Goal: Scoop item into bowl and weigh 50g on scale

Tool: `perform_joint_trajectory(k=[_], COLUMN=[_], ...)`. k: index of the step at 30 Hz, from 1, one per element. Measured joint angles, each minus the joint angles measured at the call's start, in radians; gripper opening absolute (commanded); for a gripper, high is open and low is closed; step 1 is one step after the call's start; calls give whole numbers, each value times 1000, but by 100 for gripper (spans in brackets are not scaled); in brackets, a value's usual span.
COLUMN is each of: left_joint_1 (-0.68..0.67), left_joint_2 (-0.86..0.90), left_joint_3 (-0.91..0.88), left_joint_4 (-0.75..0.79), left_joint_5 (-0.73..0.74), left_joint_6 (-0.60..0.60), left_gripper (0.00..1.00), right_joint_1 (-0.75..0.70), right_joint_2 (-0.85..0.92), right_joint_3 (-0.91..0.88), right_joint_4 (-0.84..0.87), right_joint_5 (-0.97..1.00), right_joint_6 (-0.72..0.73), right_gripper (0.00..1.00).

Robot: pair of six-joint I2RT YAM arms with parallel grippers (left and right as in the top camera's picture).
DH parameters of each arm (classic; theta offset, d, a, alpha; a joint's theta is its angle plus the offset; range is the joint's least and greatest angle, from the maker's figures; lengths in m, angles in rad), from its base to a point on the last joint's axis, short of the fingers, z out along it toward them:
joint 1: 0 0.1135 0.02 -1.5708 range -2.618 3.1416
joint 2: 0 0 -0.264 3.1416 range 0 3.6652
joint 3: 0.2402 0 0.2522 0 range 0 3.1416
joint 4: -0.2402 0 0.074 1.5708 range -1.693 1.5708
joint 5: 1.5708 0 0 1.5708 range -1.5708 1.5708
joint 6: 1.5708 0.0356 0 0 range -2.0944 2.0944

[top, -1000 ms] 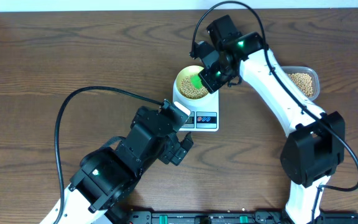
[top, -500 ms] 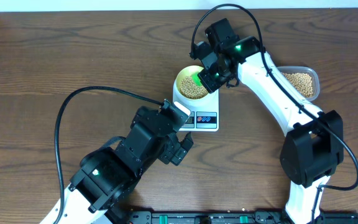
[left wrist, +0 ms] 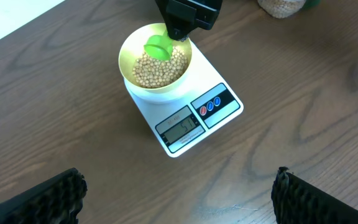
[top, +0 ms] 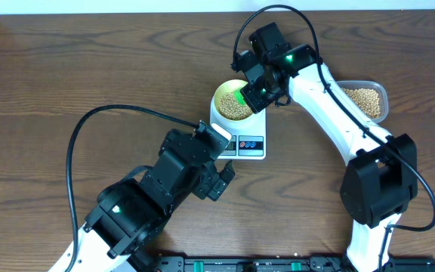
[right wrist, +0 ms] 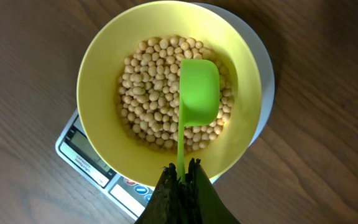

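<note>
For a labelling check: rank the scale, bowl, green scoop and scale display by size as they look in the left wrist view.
1. scale, though partly under the bowl.
2. bowl.
3. display and scoop: too alike to rank, and the scoop shows only in part.

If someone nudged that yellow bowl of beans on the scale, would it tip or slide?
Probably slide: the bowl sits on the smooth flat scale, and the beans weigh it down. Spilled beans, being round, would likely roll away.
</note>
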Motion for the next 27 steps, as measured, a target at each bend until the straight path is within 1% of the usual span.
perform_joint_trajectory(k=[10, 21, 27], left_joint_1=[0, 0, 0], left_joint_2=[0, 0, 0], left_joint_3=[0, 0, 0], left_joint_4=[0, 0, 0], left_joint_5=[0, 0, 0], left_joint_6=[0, 0, 0], left_gripper=[98, 98, 98], right_joint_1=[0, 1, 25], right_joint_2=[0, 0, 0], right_joint_3=[0, 0, 0], right_joint_4=[0, -25, -26], right_joint_5=[-74, -85, -86], right_joint_6=[8, 8, 8], right_gripper=[1, 1, 1])
